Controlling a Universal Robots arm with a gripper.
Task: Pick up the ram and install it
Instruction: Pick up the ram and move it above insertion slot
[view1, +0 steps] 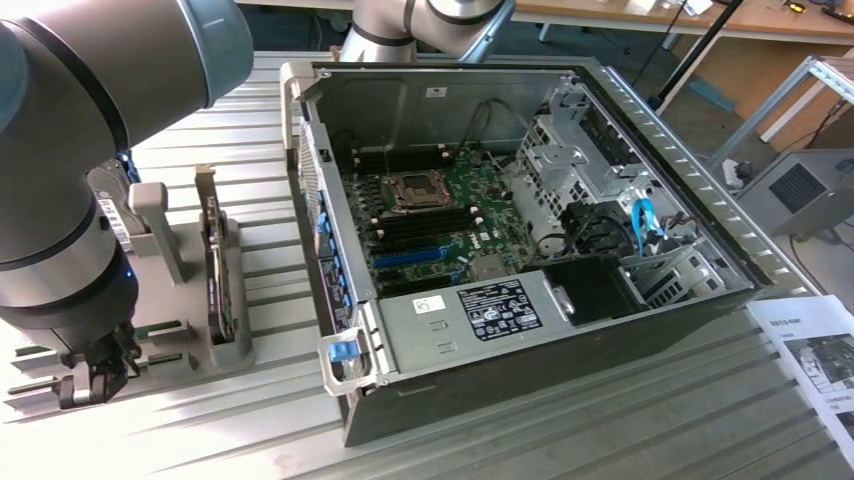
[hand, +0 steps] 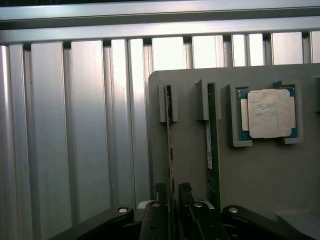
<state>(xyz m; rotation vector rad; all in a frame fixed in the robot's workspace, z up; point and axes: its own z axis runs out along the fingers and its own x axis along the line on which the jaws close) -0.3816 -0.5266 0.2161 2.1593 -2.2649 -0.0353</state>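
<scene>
Two ram sticks stand on edge in slots of a grey holder plate (hand: 190, 150). My gripper (hand: 172, 205) is low over the plate and straddles one ram (hand: 170, 160). A black finger (hand: 160, 210) sits on each side of the thin green board, with a narrow dark gap still showing, so the jaws are open around it. The other ram (hand: 212, 160), with a pale label, stands parallel beside it. In the exterior view the gripper (view1: 96, 378) hangs at the holder's (view1: 174, 330) near end, at the exterior view's left of the open computer case (view1: 534, 250).
A processor chip (hand: 270, 112) lies in a pocket of the holder beside the sticks. An upright expansion card (view1: 214, 270) stands in the holder. The motherboard's black memory slots (view1: 420, 225) sit inside the case. A printed sheet (view1: 814, 350) lies on the ribbed metal table (view1: 534, 440).
</scene>
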